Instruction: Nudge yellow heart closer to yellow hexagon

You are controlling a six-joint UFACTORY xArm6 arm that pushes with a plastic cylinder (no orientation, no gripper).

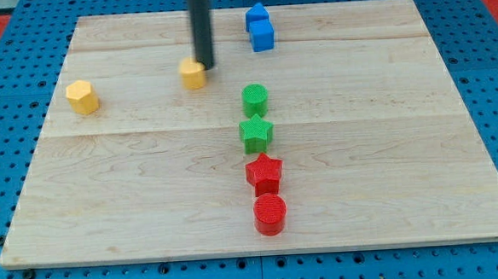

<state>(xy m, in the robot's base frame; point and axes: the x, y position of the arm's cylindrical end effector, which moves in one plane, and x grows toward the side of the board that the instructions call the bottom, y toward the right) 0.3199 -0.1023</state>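
Note:
The yellow heart (193, 74) lies on the wooden board, left of centre near the view's top. The yellow hexagon (83, 96) lies further to the view's left, well apart from the heart. My tip (205, 66) stands right at the heart's upper right side, touching it or nearly so. The dark rod rises from there out of the view's top.
Two blue blocks (260, 27) sit close together at the view's top centre. A green cylinder (255, 99), a green star (255, 133), a red star (264, 172) and a red cylinder (270, 213) form a column down the middle. The board's edge (263, 251) runs along the view's bottom.

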